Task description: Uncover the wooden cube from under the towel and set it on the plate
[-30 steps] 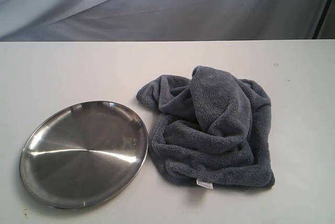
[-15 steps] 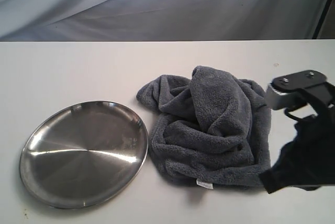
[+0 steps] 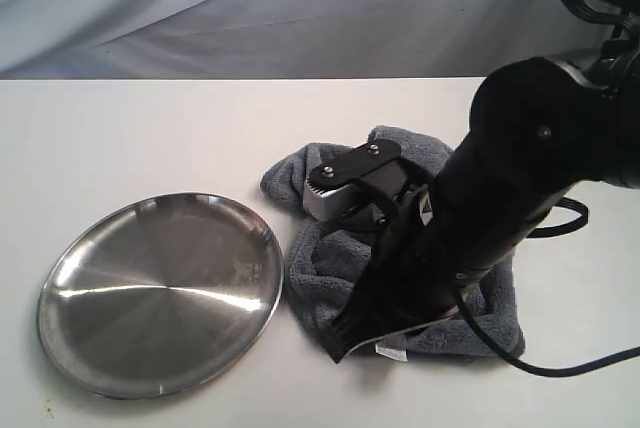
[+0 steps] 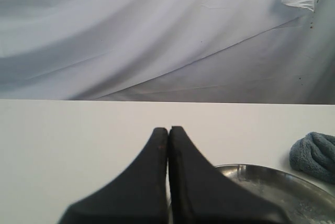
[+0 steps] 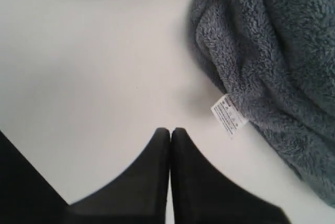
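One plate (image 3: 160,293), one towel (image 3: 315,273)

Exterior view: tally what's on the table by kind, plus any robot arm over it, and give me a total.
Steel plate: 1
Grey towel: 1
Robot arm: 1
Wooden cube: 0 in sight
Total: 3
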Controlling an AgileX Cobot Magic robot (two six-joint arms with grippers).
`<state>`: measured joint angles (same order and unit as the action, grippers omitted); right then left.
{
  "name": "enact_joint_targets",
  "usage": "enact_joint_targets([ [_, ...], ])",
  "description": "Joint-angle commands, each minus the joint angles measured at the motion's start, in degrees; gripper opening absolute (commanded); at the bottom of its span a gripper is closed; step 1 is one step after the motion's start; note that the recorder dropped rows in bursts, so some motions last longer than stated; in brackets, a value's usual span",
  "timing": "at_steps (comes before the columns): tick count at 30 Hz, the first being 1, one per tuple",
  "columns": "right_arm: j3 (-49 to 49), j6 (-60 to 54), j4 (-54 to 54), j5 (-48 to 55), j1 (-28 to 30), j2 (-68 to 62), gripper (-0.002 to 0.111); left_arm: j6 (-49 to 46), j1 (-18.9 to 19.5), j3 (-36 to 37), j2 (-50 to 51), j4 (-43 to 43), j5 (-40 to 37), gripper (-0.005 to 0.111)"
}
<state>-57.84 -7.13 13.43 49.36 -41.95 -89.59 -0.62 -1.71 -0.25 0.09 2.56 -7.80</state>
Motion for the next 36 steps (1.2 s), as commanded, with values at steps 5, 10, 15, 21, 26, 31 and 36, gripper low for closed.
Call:
enact_joint_targets([
  [5, 1.3, 2.13, -7.45, 6.28, 0.7, 0.06, 0.0, 0.17, 0.11, 0.25, -0.09, -0.04, 0.03, 0.001],
  [10, 7.03, 6.42, -15.1, 7.04, 6.1, 0.65, 0.0, 0.17, 0.11, 0.25, -0.09, -0.04, 0.03, 0.001],
  [15, 9.85, 7.58, -17.59, 6.96, 12.24, 4.23, 0.0, 0.04, 0.11, 0.25, -0.09, -0.04, 0.03, 0.001],
  [21, 7.63, 8.96, -20.56, 0.3, 20.43, 5.45, 0.0, 0.04, 0.11, 0.25, -0.09, -0.04, 0.03, 0.001],
  [26, -0.43, 9.1, -20.34, -0.07, 24.52, -0.06, 0.0, 0.16, 0.11, 0.25, -0.09, -0.04, 0.03, 0.001],
  [31, -10.07, 10.47, -20.21, -0.31, 24.81, -7.61, 0.0, 0.16, 0.11, 0.25, -0.09, -0.04, 0.03, 0.001],
  [36, -21.08, 10.58, -20.21, 0.05, 24.81, -15.4, 0.0, 0.16, 0.11, 0.25, -0.09, -0.04, 0.03, 0.001],
])
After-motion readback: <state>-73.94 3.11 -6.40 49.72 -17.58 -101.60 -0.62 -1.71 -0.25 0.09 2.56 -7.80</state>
